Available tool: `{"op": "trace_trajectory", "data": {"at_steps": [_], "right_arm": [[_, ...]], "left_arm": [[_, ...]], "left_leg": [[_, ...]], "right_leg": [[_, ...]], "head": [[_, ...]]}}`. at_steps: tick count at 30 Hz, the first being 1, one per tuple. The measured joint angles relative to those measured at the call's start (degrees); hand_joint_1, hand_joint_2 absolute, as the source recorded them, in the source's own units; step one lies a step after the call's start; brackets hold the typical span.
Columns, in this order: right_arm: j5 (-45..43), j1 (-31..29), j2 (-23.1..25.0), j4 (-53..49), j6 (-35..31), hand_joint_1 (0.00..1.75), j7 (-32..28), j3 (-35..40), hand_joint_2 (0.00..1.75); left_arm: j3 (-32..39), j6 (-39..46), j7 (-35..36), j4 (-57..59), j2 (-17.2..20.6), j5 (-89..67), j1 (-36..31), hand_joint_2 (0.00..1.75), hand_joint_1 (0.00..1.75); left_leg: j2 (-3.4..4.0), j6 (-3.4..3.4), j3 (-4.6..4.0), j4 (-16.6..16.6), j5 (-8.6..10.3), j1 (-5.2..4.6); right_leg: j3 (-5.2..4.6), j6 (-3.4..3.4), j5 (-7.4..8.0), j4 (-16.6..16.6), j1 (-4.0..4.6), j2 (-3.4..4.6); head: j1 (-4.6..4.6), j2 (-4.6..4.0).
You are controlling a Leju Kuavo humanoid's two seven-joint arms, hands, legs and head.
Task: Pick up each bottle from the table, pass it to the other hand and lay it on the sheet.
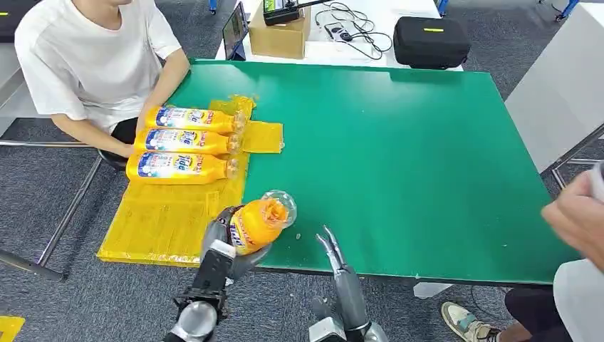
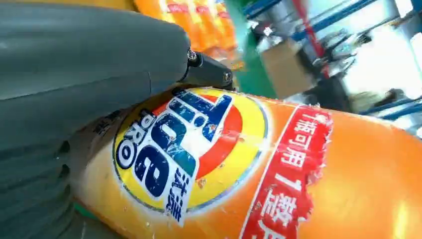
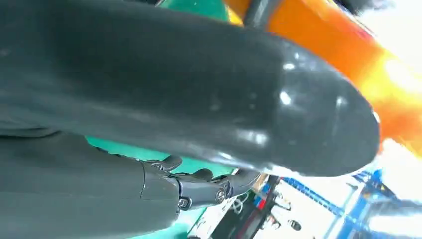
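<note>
Glossy orange plastic bottle (image 1: pixel 258 224) with worn, peeling label; smooth matt green table (image 1: pixel 399 157); crinkled shiny yellow sheet (image 1: pixel 167 217).

A green table (image 1: pixel 399 157) stands on grey carpet floor (image 1: pixel 50 214). Beyond the table's far edge is a white table (image 1: pixel 349 50) carrying a cardboard box (image 1: pixel 279 35), a tangle of black cables (image 1: pixel 352 32) and a black case (image 1: pixel 431 41). A tablet (image 1: pixel 235 32) leans beside the box. A person in a white shirt (image 1: pixel 85 64) sits at the green table's left side; another person (image 1: pixel 577 235) is at its right.
</note>
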Motion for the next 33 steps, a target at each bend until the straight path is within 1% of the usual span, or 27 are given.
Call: {"op": "trace_trajectory", "data": {"at_steps": [2, 4, 6, 9, 11, 14, 17, 20, 26, 33], "right_arm": [[-0.72, 0.41, -0.31, -0.53, -0.50, 0.00, -0.19, 0.28, 0.00], [-3.37, 0.54, -0.51, -0.48, -0.90, 0.00, -1.66, 0.35, 0.00], [-5.40, 0.28, -0.51, -0.16, -0.90, 0.00, -3.14, 0.31, 0.00], [-6.43, -0.32, -0.48, 0.61, -0.90, 0.00, -5.27, 0.31, 0.00], [-6.63, -0.77, -0.44, 1.24, -0.88, 0.00, -6.17, 0.31, 0.00], [-7.11, -1.28, -0.13, 2.10, -0.77, 0.00, -6.91, 0.11, 0.00], [-7.85, -1.82, 0.24, 3.06, 0.56, 0.00, -7.69, -0.24, 0.00], [-8.55, -2.55, 1.05, 4.02, 2.30, 0.00, -7.80, -0.37, 0.00], [-9.05, -3.72, 2.12, 5.44, 3.65, 0.00, -7.82, -0.39, 0.00], [-11.46, -4.88, 2.40, 6.88, 4.65, 0.00, -7.82, -0.41, 0.00]], "left_arm": [[1.73, -2.61, 0.89, 0.24, 0.47, 1.63, -0.16, 1.75, 1.75], [4.77, -8.33, 2.54, 0.85, 1.03, 6.11, -1.06, 1.75, 1.75], [7.06, -11.97, 3.50, 1.86, 1.24, 10.02, -2.47, 1.75, 1.75], [10.33, -14.13, 3.52, 4.56, 1.59, 13.45, -4.81, 1.75, 1.75], [12.04, -11.17, 2.21, 7.02, 2.14, 10.75, -6.82, 1.75, 1.75], [12.61, 0.20, 1.38, 12.40, 3.65, -2.86, -10.42, 1.75, 1.75], [12.50, 8.32, 1.86, 19.96, 5.52, -14.73, -14.32, 1.75, 1.75], [12.10, 12.78, 2.56, 27.16, 6.91, -22.36, -17.71, 1.75, 1.75], [10.46, 15.62, 4.46, 36.83, 8.70, -29.03, -22.11, 1.75, 1.75], [6.64, 13.41, 8.44, 44.96, 10.42, -37.16, -25.71, 1.75, 1.75]], "left_leg": [[0.02, -0.01, 0.01, 0.00, 0.01, 0.00], [-0.03, -0.01, 0.01, 0.00, 0.03, 0.00], [-0.06, -0.01, 0.02, 0.00, 0.05, 0.00], [-0.03, -0.01, 0.05, 0.00, 0.05, 0.00], [-0.04, 0.00, 0.08, 0.00, 0.06, 0.00], [-0.03, 0.00, 0.15, 0.00, 0.07, 0.00], [-0.03, -0.01, 0.18, 0.00, 0.07, 0.01], [-0.02, -0.02, 0.20, 0.00, 0.08, 0.01], [0.01, -0.03, 0.25, -0.01, 0.07, 0.01], [-0.01, -0.07, 0.69, -0.05, 0.02, 0.00]], "right_leg": [[0.00, 0.00, 0.00, 0.00, 0.00, 0.00], [0.02, 0.00, 0.00, 0.00, 0.00, -0.02], [0.07, 0.00, 0.00, 0.01, 0.00, -0.03], [0.10, 0.00, 0.02, 0.01, -0.01, -0.02], [0.13, 0.00, 0.02, 0.01, -0.01, -0.02], [0.19, 0.00, 0.03, 0.02, -0.01, -0.02], [0.18, -0.01, 0.03, 0.06, 0.00, -0.02], [0.19, -0.01, 0.03, 0.08, 0.00, -0.02], [0.24, -0.02, 0.03, 0.08, 0.00, 0.00], [0.68, -0.08, -0.02, 0.07, 0.00, 0.00]], "head": [[0.00, 0.00], [0.00, 0.00], [0.02, 0.00], [0.02, 0.00], [0.02, 0.00], [0.02, 0.00], [0.00, 0.00], [0.02, 0.00], [0.02, 0.00], [-0.02, 0.00]]}}
